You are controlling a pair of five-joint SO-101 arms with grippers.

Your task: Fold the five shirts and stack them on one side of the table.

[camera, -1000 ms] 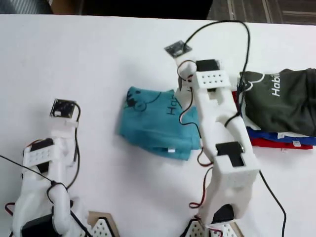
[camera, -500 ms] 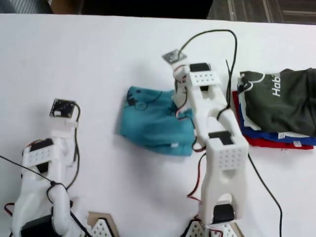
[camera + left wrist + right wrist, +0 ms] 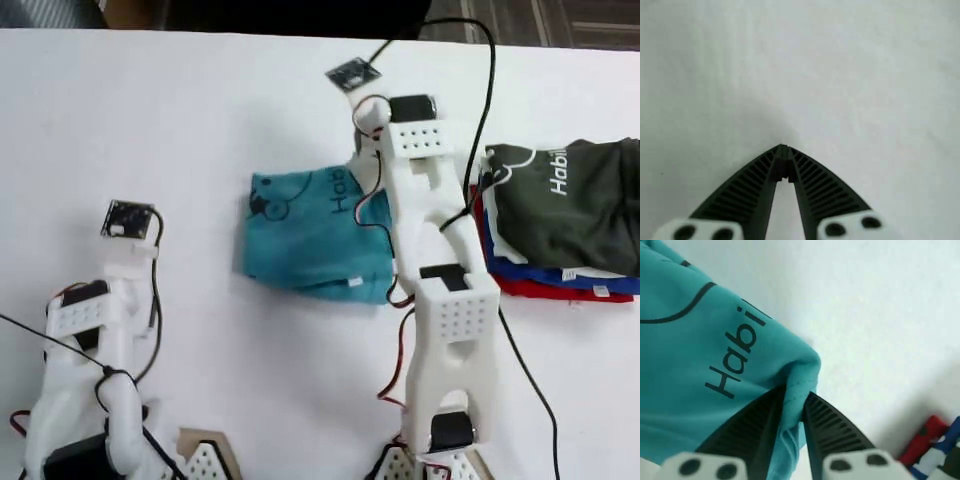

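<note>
A folded teal shirt point(image 3: 312, 235) with dark print lies in the middle of the table. My right gripper point(image 3: 794, 395) is shut on the teal shirt point(image 3: 715, 355) at its far right corner, the cloth pinched between the black fingers point(image 3: 827, 422). In the high view this arm point(image 3: 435, 250) stretches along the shirt's right side. A stack of folded shirts point(image 3: 565, 215), dark grey on top with blue and red beneath, sits at the right edge. My left gripper point(image 3: 783, 150) is shut on nothing above bare white table, at the near left in the high view point(image 3: 130, 225).
The white table point(image 3: 180, 110) has free room at the back and left. Cables point(image 3: 480, 90) loop from the right arm over the gap between the teal shirt and the stack. The arm bases point(image 3: 200, 460) stand at the near edge.
The right arm has shifted away from the near edge and the teal shirt's right corner has been drawn that way with it. The left arm has not moved.
</note>
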